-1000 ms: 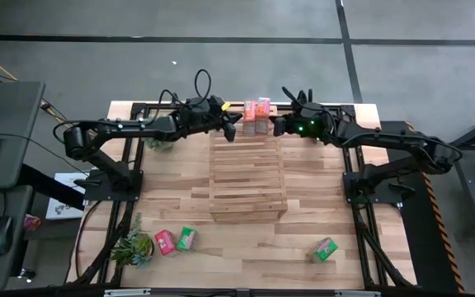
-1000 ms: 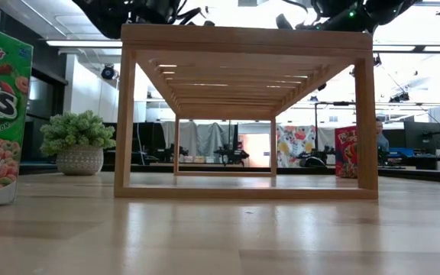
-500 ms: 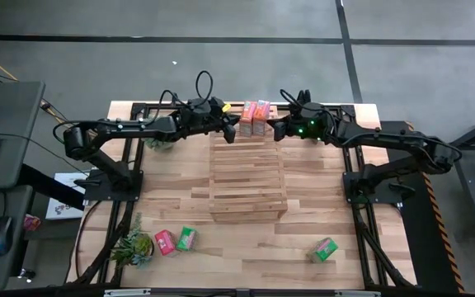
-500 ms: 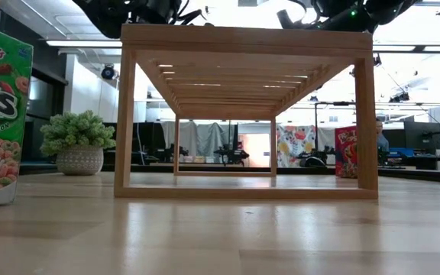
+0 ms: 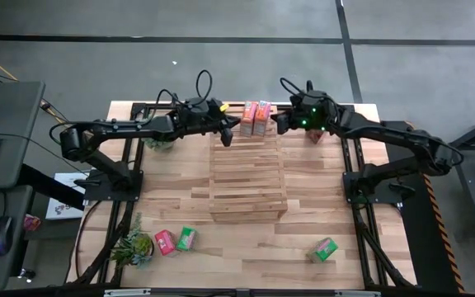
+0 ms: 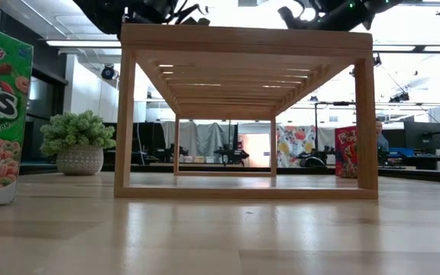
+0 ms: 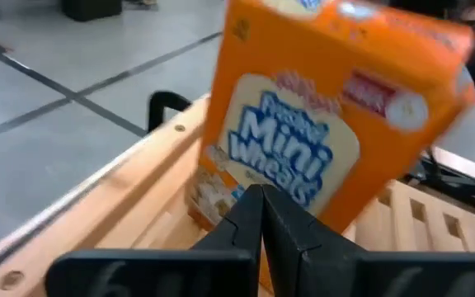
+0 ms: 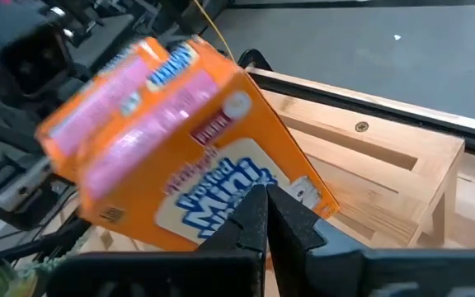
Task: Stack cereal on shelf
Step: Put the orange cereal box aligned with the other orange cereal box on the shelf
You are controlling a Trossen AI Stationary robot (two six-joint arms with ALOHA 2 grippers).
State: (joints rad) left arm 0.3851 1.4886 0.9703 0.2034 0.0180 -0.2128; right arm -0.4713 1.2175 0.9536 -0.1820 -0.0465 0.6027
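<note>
Both orange cereal boxes [image 5: 254, 117] stand upright side by side at far end of shelf [image 5: 247, 175], wedged btwn left gripper [image 5: 231, 130] & right gripper [image 5: 277, 124], both w/ jaws clenched empty, one per side, about equally near.

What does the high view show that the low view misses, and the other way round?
Only the high view shows the two orange boxes on the rack's far end and both shut grippers, left and right, beside them. Only the low view shows the rack's open underside and the room behind. Both show the rack and the potted plant.
</note>
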